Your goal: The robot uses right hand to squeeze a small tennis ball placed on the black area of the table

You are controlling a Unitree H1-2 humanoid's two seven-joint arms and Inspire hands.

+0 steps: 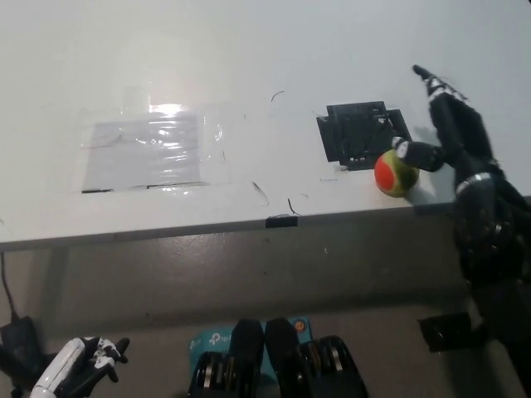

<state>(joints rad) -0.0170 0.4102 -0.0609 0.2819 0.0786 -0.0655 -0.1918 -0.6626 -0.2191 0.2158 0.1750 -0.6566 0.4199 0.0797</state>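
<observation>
Just outside the spread fingers (pixel 415 154) of the black right hand (pixel 452 137) sits the small tennis ball (pixel 394 173), with one finger touching its upper right side and another stretched well past it toward the far counter. Nothing is clenched yet; the right hand is released and holds nothing, and I judge this splayed pose is meant to ready the hand for closing on the ball. From the fingers outward, the ball rests just beside the near right corner of the black area (pixel 362 133), at its edge, not squarely on it, and close to the front edge of the white counter (pixel 249 58). It looks round and fuzzy, orange on one half and yellow-green on the other. Far from the fingers, the white left hand (pixel 79 369) rests low below the counter edge; whether it is closed I cannot tell.
</observation>
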